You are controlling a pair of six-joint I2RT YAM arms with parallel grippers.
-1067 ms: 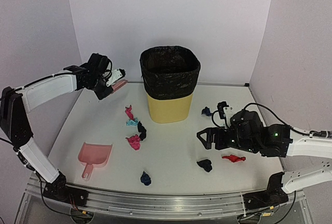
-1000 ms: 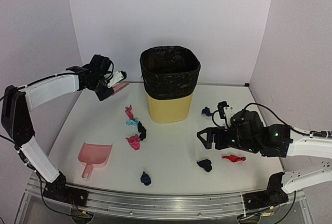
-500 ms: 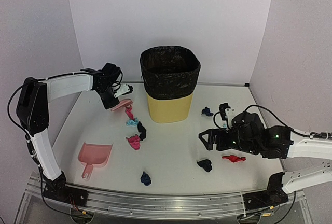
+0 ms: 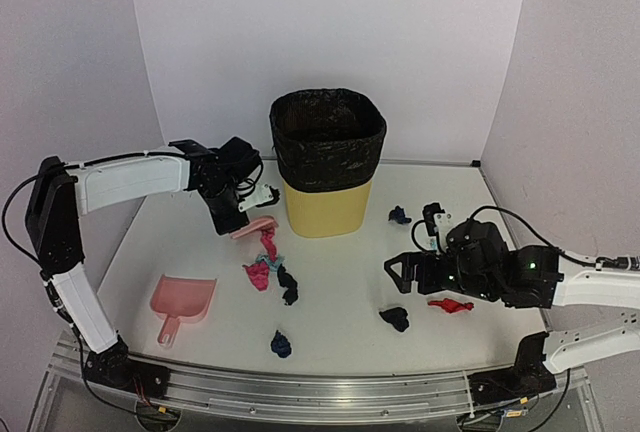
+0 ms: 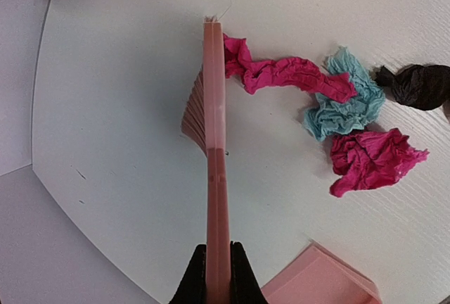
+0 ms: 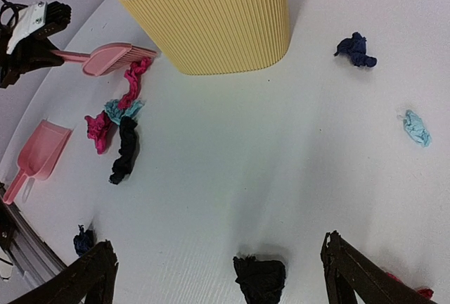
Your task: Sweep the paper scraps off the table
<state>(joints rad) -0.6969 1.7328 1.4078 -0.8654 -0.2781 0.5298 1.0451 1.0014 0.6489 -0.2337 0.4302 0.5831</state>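
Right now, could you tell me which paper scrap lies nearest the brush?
The long twisted pink scrap: one end meets the brush, and no other scrap reaches it.

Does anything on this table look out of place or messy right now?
Crumpled coloured paper scraps litter the white table: a cluster beside the pink plastic brush, others scattered nearer the right arm. The yellow ribbed bin stands upright; nothing looks damaged.
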